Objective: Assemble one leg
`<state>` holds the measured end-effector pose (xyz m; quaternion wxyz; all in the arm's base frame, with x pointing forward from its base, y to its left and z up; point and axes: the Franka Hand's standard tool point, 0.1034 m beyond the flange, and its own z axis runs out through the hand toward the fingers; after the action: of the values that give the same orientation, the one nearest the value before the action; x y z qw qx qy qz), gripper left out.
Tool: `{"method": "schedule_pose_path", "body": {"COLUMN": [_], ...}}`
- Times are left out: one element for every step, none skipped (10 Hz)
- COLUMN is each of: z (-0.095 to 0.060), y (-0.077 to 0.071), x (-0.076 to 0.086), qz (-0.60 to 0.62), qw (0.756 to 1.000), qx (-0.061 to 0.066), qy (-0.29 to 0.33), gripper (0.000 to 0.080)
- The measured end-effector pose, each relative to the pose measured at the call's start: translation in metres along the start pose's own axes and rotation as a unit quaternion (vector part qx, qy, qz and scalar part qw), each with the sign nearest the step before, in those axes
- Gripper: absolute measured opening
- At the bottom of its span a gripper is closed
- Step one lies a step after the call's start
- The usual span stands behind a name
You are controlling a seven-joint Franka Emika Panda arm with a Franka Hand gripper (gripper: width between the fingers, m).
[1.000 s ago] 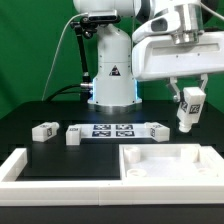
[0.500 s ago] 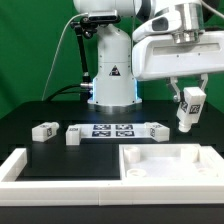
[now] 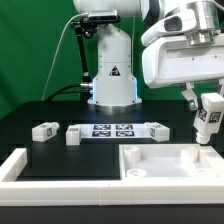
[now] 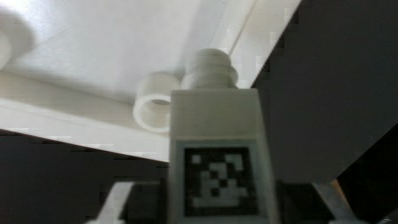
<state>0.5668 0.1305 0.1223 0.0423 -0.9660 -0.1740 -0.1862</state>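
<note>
Leg [image 3: 208,120] | gripped upright between closed fingers of gripper [image 3: 205,104], aloft over near corner of panel [image 3: 160,172] at the exterior view's right | Handling: keep vertical, centre peg end over corner seat, lower slowly, twist only once seated.

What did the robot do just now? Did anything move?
The arm swung toward the exterior view's right and a little lower, carrying the leg shut in its jaws. Nothing was let go. The three other legs, the marker board and the big white panel stayed put.
</note>
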Motion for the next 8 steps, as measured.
{"method": "schedule_pose_path", "body": {"z": [-0.002,0.001,0.003,0.004,0.009,0.014,0.019,0.024], "y": [0.004,0.007,0.005,0.007,0.008,0.01,0.012,0.014], "x": [0.006,0.002,-0.001,0.006,0.012,0.018,0.026,0.031], "qz": [-0.005,-0.004,-0.005,-0.005,-0.005,-0.004,-0.002,-0.003], "qw": [0.999,0.998,0.999,0.999,0.999,0.999,0.999,0.999], "qx": [-0.009,-0.016,-0.012,-0.011,-0.01,-0.009,-0.008,-0.008], "qy": [0.035,0.058,0.044,0.046,0.048,0.048,0.05,0.052], "gripper": [0.0291,0.0291,0.0291,0.0291,0.0291,0.0291,0.0291,0.0291]}}
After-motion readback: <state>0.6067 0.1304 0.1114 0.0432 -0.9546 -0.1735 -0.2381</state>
